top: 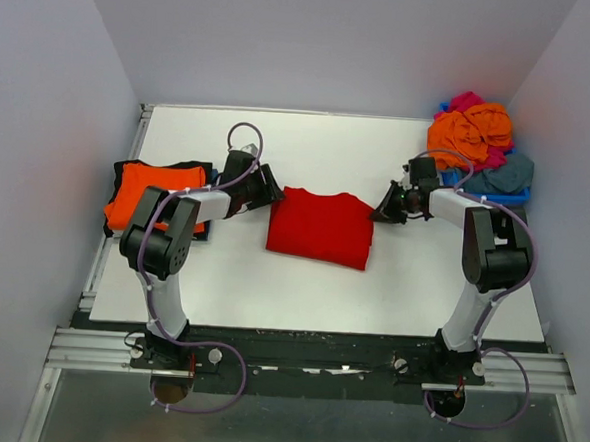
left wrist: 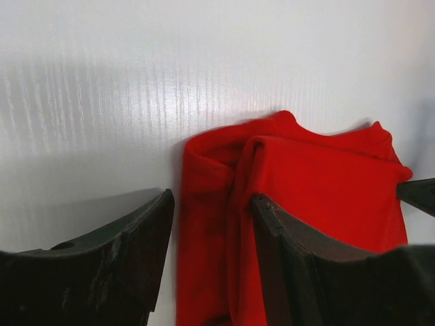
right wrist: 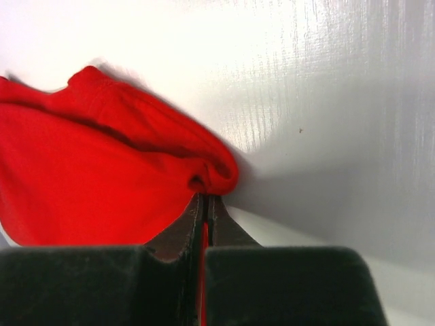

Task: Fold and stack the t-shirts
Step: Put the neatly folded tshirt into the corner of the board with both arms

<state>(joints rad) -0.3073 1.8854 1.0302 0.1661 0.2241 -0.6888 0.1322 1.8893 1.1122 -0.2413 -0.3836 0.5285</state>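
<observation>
Right wrist: red t-shirt (right wrist: pixel 102 176) pinched in right claw (right wrist: pixel 205 204).

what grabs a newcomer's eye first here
A bright red cloth t-shirt lies folded at the centre of the white table, the right gripper shut on one edge, the left gripper open at the other. Far right, a heap of orange, magenta and grey-blue shirts overflows a blue plastic bin.
</observation>
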